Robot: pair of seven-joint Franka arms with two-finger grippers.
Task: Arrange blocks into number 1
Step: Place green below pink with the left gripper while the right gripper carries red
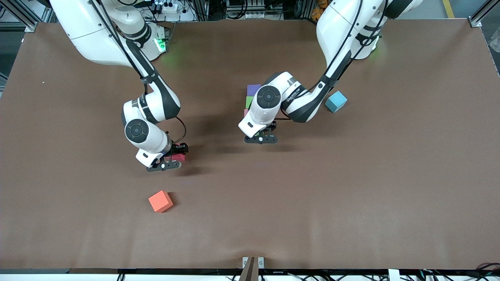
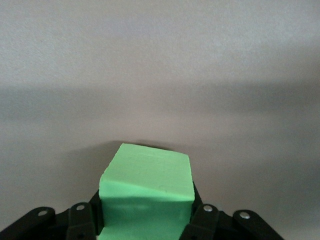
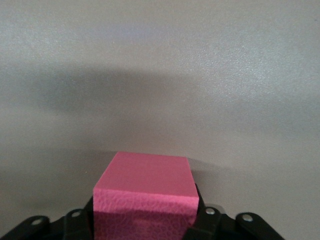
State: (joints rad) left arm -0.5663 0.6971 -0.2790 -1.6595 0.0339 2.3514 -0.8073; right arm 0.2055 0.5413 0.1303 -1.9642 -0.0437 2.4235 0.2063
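A purple block [image 1: 254, 89], a green block [image 1: 249, 102] and a sliver of a pink block [image 1: 245, 112] lie in a line, partly hidden by the left arm. My left gripper [image 1: 261, 139] [image 2: 145, 226] hangs low over the table just past that line, shut on a second green block [image 2: 147, 185]. Toward the right arm's end of the table, my right gripper [image 1: 166, 162] [image 3: 145, 226] is low too, closing on a red block [image 1: 178, 157] [image 3: 145, 192] that looks pinkish in its wrist view. An orange block [image 1: 160, 201] and a light blue block [image 1: 336, 101] lie loose.
The brown table [image 1: 351, 187] carries nothing besides the blocks. The left arm's wrist hangs over the line of blocks, next to the light blue one. A small bracket [image 1: 252, 263] sits at the table's near edge.
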